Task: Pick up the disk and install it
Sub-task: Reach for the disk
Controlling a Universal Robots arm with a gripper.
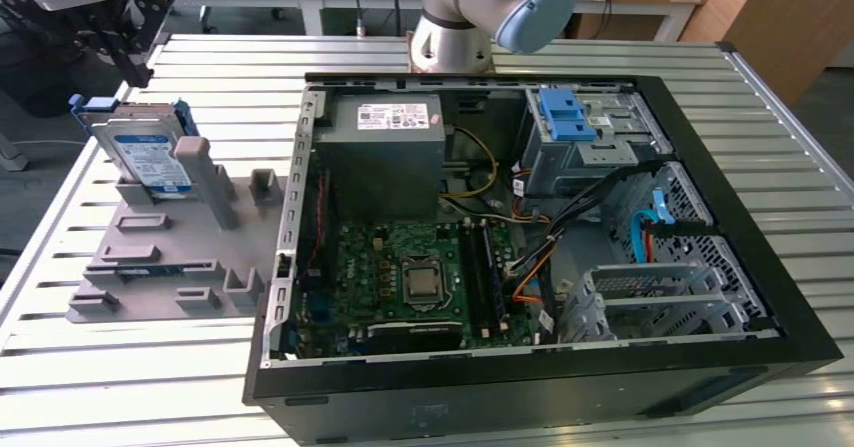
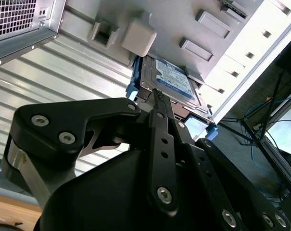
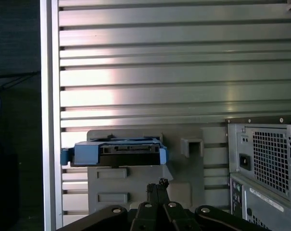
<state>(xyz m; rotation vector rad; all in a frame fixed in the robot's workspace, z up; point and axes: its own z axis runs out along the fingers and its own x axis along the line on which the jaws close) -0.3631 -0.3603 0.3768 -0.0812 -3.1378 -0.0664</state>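
Because the grey holder (image 1: 160,257) props the disk (image 1: 144,157) on edge, its top is reachable. The fingers (image 3: 157,188) hover nearby, clenched empty.

Silver-and-blue disk (image 1: 144,152), grey holder (image 1: 174,267), black tool (image 3: 157,185), slatted silver table (image 1: 134,387)

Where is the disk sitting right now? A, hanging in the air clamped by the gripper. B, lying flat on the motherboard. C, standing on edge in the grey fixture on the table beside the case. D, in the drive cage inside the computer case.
C: the disk stands on its edge in a slot of the grey fixture, on the table outside the computer case.
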